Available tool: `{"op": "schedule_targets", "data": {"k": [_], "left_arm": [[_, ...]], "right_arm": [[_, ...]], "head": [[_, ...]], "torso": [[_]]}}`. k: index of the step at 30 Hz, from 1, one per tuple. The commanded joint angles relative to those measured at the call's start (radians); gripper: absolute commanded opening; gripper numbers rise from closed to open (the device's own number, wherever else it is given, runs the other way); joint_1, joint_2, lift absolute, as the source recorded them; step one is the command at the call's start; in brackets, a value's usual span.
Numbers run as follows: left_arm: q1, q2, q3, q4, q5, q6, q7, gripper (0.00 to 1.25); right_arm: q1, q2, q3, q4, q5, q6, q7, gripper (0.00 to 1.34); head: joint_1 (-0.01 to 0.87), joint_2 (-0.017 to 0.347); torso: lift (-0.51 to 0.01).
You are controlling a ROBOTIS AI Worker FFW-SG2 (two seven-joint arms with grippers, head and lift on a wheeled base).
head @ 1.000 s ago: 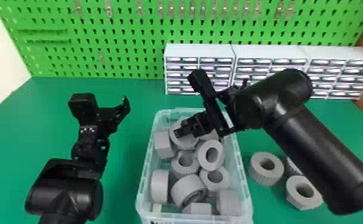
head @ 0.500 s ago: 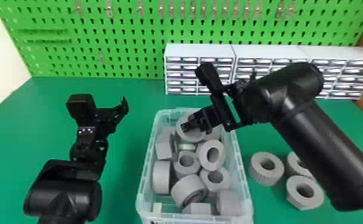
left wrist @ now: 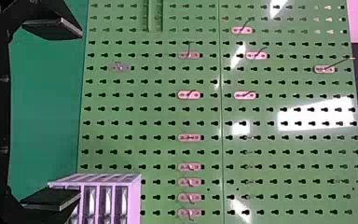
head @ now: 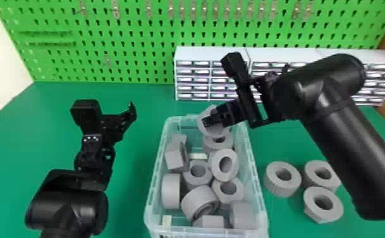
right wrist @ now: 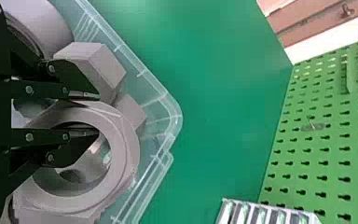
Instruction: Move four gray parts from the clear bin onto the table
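Note:
In the head view my right gripper (head: 208,122) is over the back end of the clear bin (head: 163,161), shut on the wall of a gray ring-shaped part (head: 216,132). The right wrist view has my right gripper (right wrist: 98,115) with one finger inside the hole of the gray part (right wrist: 127,144) and the other outside. Several gray parts (head: 198,202) lie jumbled below in the bin. Three gray parts (head: 273,185) rest on the table right of it. Left of the bin, my left gripper (head: 122,123) is parked, and in the left wrist view my left gripper (left wrist: 80,113) stands open, holding nothing.
White drawer cabinets (head: 213,52) stand behind the bin, against a green pegboard (head: 131,60). The bin's raised walls surround the loose parts. Green table (head: 137,193) extends between the left arm and the bin.
My right gripper has risen and shifted toward the back right, lifting the gray part off the others in the bin. The left arm has stayed nearly still.

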Motion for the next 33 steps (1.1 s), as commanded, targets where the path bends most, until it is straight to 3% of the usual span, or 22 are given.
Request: {"op": "schedule_targets", "data": {"k": [1, 17, 33], "left_arm": [[0.0, 0.0, -0.003, 0.0, 0.0, 0.0, 0.0, 1.16], [-0.009, 0.0, -0.015, 0.0, 0.0, 0.002, 0.0, 1.16], [-0.014, -0.003, -0.031, 0.009, 0.009, 0.002, 0.003, 1.16]], "right_arm": [[0.004, -0.004, -0.033, -0.009, 0.029, 0.019, 0.0, 0.37], [0.039, -0.023, -0.199, -0.009, 0.166, 0.032, 0.002, 0.37], [0.079, -0.043, -0.282, 0.023, 0.253, 0.03, 0.009, 0.37]], "head": [[0.693, 0.072], [0.693, 0.072], [0.693, 0.072]], "torso": [[-0.052], [-0.052], [-0.052]]}}
